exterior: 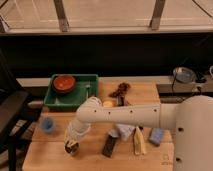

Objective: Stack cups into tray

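Note:
The green tray [55, 102] stands at the back left of the wooden table, with the red-brown bowl [64, 83] inside it. A small shiny item [88, 89] stands at the tray's right side. The light blue cup [47, 124] stands on the table's left edge, in front of the tray. My gripper [71, 146] hangs low over the front left of the table, right of and nearer than the blue cup, and something small and shiny, likely the steel cup, sits at its tip. The cream-white cup cannot be told apart.
A black flat object [109, 145], a white crumpled wrapper [123, 131], a pale yellow item [138, 140] and a blue sponge [156, 136] lie front right. A brown item [120, 90] and a small yellowish round object [107, 104] lie mid-back. A steel pot [183, 75] stands on the right counter.

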### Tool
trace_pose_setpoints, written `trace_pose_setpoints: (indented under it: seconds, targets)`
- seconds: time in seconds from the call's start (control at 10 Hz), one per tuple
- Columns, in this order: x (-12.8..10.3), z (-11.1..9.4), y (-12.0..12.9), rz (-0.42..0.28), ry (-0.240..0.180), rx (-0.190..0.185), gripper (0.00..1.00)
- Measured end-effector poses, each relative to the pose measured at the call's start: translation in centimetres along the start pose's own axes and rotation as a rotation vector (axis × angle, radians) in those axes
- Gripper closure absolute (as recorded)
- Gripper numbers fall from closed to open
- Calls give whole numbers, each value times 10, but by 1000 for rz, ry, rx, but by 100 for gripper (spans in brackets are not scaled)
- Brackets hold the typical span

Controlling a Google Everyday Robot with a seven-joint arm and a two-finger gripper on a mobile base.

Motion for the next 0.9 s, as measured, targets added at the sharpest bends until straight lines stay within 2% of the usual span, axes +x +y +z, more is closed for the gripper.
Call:
trace_pose_setpoints:
  seconds: [0.1,0.2,0.5,0.7,0.9]
  targets:
    - [-4,-7,-2,0,5,7,97]
    - [-8,-15,-5,-4,12,14,100]
    - [-36,-59,-32,-66,37,42,100]
    - [-50,-92,-65,-118,46,82,100]
    - [-58,-108,-110,-177,48,104,100]
